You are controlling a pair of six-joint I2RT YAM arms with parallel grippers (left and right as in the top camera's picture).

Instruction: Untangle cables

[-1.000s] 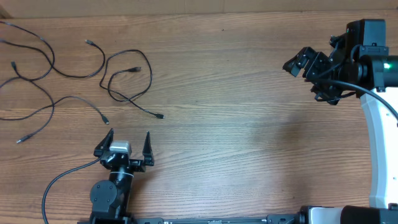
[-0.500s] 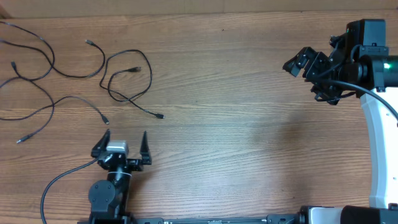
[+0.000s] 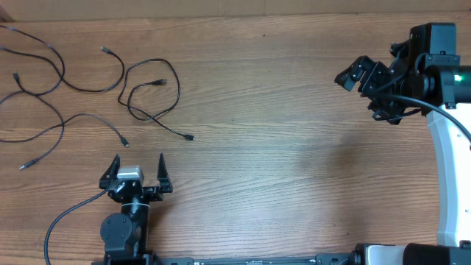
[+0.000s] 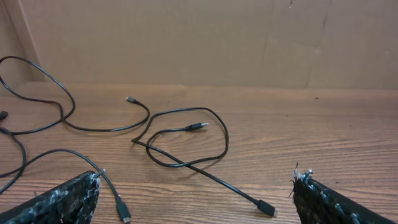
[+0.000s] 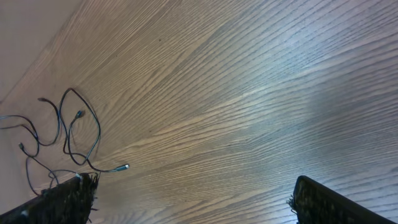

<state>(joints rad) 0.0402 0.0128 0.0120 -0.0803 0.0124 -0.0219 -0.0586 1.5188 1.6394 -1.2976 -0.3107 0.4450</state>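
Observation:
Several thin black cables lie spread on the wooden table at the far left. A looped cable [image 3: 156,96] crosses itself and ends in a plug near the middle-left; it also shows in the left wrist view [image 4: 186,146] and in the right wrist view [image 5: 84,134]. Another cable [image 3: 81,118] ends in a plug just beyond my left gripper. Longer cables [image 3: 44,70] curl at the far left edge. My left gripper [image 3: 137,163] is open and empty, just short of the cable ends. My right gripper [image 3: 366,87] is open and empty, high at the far right, well away from the cables.
A thicker black cable [image 3: 66,217] runs from the left arm base at the front left. The right arm's white body [image 3: 450,147] stands at the right edge. A brown cardboard wall [image 4: 199,37] backs the table's far edge.
My left gripper has shifted left. The right arm and the cables have not moved.

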